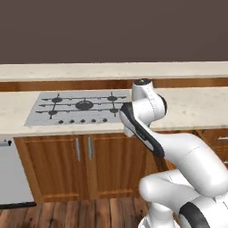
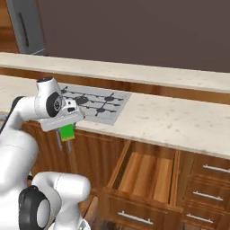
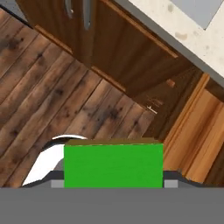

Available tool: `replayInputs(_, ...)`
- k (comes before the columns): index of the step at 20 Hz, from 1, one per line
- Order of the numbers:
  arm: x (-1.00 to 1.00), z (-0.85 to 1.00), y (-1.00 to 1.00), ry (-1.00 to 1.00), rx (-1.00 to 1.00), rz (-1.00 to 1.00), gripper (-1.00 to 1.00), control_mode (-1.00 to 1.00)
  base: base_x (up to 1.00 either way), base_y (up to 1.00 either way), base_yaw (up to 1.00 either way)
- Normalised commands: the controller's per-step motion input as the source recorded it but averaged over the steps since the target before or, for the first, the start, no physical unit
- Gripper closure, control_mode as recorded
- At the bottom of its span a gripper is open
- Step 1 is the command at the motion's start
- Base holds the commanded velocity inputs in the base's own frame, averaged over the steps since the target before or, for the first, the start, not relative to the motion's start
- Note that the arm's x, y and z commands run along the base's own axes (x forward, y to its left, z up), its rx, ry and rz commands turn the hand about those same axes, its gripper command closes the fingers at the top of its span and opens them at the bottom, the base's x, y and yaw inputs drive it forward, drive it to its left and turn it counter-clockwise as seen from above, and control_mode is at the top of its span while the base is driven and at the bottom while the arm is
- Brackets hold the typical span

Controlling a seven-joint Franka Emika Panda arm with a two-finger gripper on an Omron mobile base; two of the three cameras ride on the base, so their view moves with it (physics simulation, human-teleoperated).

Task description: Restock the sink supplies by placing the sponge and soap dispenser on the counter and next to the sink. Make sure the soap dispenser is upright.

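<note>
My fingers (image 2: pixel 64 140) were closed on the sponge (image 2: pixel 67 132), holding it in the air below the front edge of the worktop (image 2: pixel 179 121), left of the open drawer (image 2: pixel 146 173), above the wooden floor (image 3: pixel 57 100).

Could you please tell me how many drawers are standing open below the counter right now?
1: the open drawer under the counter, right of the stovetop; closed drawers sit beside it. Others may lie outside view.

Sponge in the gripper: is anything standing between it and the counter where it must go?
Nothing visible does. The gripper holds the sponge in front of the cabinets, just below the counter edge, beside the stovetop. The sink is out of frame.
</note>
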Motion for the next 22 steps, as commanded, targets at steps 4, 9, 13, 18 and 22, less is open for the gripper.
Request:
replayInputs(4,0.00,0.00,0.00,0.00,0.00,0.00,1.00,1.00,-0.01,0.98,0.68)
replayInputs(9,0.00,0.00,0.00,0.00,0.00,0.00,1.00,1.00,0.00,0.70,0.79)
replayInputs(13,0.00,0.00,0.00,0.00,0.00,0.00,1.00,1.00,0.00,0.54,0.83)
replayInputs(18,0.00,0.00,0.00,0.00,0.00,0.00,1.00,1.00,0.02,0.29,0.87)
replayInputs(22,0.00,0.00,0.00,0.00,0.00,0.00,1.00,1.00,0.25,-0.01,0.91)
